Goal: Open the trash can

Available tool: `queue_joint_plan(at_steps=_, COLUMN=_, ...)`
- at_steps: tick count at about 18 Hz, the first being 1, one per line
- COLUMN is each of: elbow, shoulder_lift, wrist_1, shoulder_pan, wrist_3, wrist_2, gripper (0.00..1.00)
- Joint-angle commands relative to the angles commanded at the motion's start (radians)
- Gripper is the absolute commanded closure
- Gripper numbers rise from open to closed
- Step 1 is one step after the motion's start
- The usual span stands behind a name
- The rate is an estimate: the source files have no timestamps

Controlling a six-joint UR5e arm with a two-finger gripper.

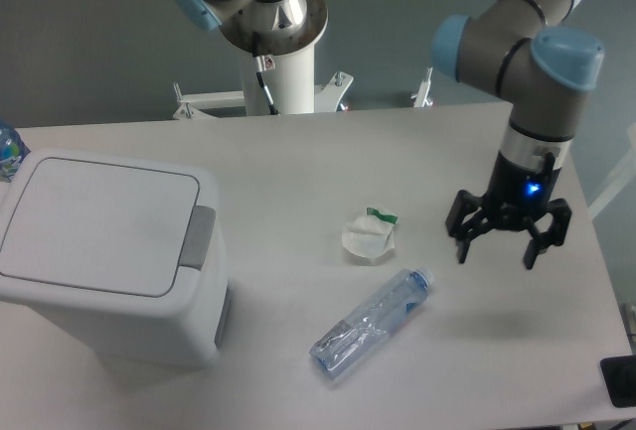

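Observation:
The trash can (99,251) is a large white boxy bin at the left of the table. Its flat white lid (94,223) is down and closed. A grey push-button tab (199,238) sits at the lid's right rim. My gripper (507,249) hangs above the table at the right, far from the bin. Its two black fingers are spread apart and hold nothing.
An empty clear plastic bottle (371,322) with a blue cap lies on its side in the middle front. A crumpled white wrapper (369,237) with a green bit lies beside it. My arm's base (278,43) stands at the table's back edge. A dark object (621,380) shows at the far right edge.

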Motion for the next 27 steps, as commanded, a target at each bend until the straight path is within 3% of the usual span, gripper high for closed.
queue_joint_plan(at_steps=6, elbow=0.005, shoulder_lift=0.104, wrist_1=-0.002, shoulder_pan=-0.140, wrist_3=-0.106, wrist_2=-0.012, gripper=0.00)
queue_joint_plan(at_steps=10, elbow=-0.032, shoulder_lift=0.178, wrist_1=0.000, shoulder_pan=-0.206, wrist_3=-0.139, wrist_2=-0.009, gripper=0.00)
queue_joint_plan(at_steps=14, elbow=-0.043, shoulder_lift=0.190, wrist_1=-0.003, shoulder_pan=-0.256, wrist_3=-0.143, wrist_2=-0.015, gripper=0.00)
queue_joint_plan(at_steps=27, elbow=-0.127, shoulder_lift=0.212, wrist_1=0.006, shoulder_pan=-0.263, wrist_3=-0.128, wrist_2=-0.005, gripper=0.00)
